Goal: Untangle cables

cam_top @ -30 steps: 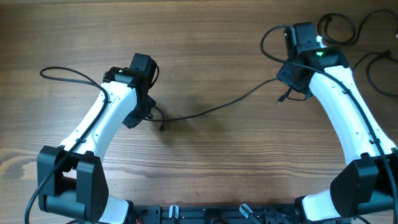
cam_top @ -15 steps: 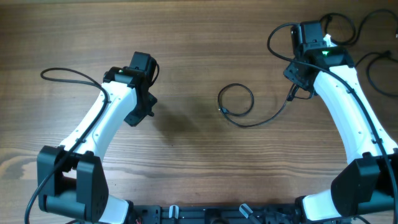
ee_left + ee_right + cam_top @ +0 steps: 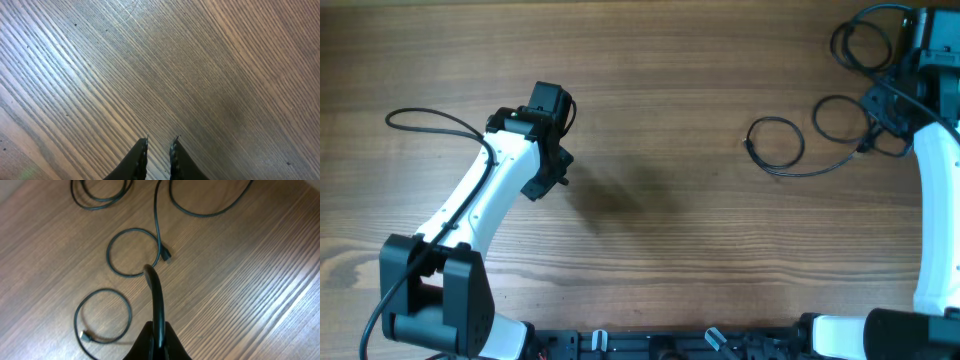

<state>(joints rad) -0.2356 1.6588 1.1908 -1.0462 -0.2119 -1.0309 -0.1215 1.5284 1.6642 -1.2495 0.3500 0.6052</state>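
My right gripper [image 3: 159, 332] is shut on a thin black cable [image 3: 156, 297] that rises out of its jaws. In the overhead view this gripper [image 3: 872, 138] is at the far right. The held cable [image 3: 820, 171] sags left along the table into a round loop [image 3: 775, 143] with a plug end [image 3: 85, 336]. A second coil [image 3: 840, 118] lies just beside it, and more black cables [image 3: 865, 40] are looped at the top right corner. My left gripper [image 3: 556, 183] hovers over bare wood at the left. Its jaws [image 3: 160, 142] stand a narrow gap apart with nothing between them.
A thicker black wire [image 3: 430, 120] arcs from the left arm at the far left. Black hardware [image 3: 660, 345] lines the table's near edge. The right arm's white link [image 3: 935, 200] runs down the right border.
The left gripper has let go of the stretched cable's end. The right arm has pulled the cable to the right, and it has curled into a loop that now lies near the other coils. The left arm stayed put.
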